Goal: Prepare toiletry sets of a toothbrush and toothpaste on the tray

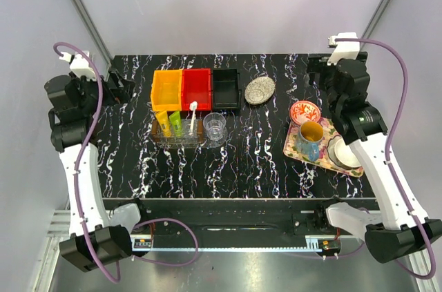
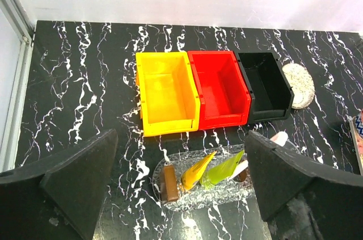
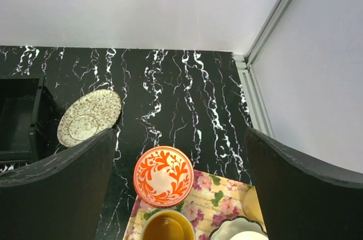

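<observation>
A clear glass tray (image 1: 160, 141) lies at the table's centre-left, in front of the bins. On it lie a yellow toothpaste tube (image 1: 164, 123), a light green toothpaste tube (image 1: 177, 123) and a white toothbrush (image 1: 193, 116). The left wrist view shows the tray (image 2: 193, 201) with the yellow tube (image 2: 197, 171), green tube (image 2: 222, 169), part of the toothbrush (image 2: 241, 167) and a brown block (image 2: 169, 182). My left gripper (image 2: 180, 138) hangs open high above them, pulled back at the table's left edge (image 1: 124, 88). At the far right my right gripper (image 1: 319, 74) is open and holds nothing.
Yellow (image 1: 167, 90), red (image 1: 196, 89) and black (image 1: 226, 88) bins stand behind the tray. A clear cup (image 1: 215, 126) is beside it. A speckled plate (image 1: 260, 90), an orange bowl (image 3: 163, 175) and a floral tray (image 1: 301, 154) with a mug (image 1: 311, 137) sit to the right.
</observation>
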{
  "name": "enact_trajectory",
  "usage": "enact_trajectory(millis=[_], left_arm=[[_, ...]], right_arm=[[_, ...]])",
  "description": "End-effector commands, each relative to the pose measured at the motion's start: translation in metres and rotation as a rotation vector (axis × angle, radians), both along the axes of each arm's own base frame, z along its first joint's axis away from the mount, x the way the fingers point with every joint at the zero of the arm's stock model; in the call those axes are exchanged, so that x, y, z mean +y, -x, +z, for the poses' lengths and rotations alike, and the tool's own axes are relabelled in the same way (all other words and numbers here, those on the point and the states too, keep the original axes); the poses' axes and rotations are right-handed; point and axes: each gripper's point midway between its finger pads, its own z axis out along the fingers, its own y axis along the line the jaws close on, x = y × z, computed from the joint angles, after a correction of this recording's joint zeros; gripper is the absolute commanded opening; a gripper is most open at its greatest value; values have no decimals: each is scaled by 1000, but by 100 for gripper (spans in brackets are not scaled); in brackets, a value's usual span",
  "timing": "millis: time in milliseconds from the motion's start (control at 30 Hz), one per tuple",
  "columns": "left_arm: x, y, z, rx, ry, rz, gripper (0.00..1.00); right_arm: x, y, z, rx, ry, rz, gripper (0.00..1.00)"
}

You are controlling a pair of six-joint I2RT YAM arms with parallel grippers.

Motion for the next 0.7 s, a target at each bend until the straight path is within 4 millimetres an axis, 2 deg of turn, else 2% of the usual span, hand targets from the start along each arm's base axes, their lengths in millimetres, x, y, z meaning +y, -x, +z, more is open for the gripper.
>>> enact_trajectory(millis=[0,233,400,667], left_arm=[[-3,3,6,-57,-7,7,99],[-3,14,6,-136,-69,30,99],[-10,13,1,-142,-61,2,99],[-9,10,-2,-143,-78,3,99]], right_arm=[[-1,-4,26,-65,-90,-47,100],[-3,-11,38,-64,-93,-69,100],[0,-15,31,-49,-84,-62,100],[-1,-20,17,-36,-56,-67,100]])
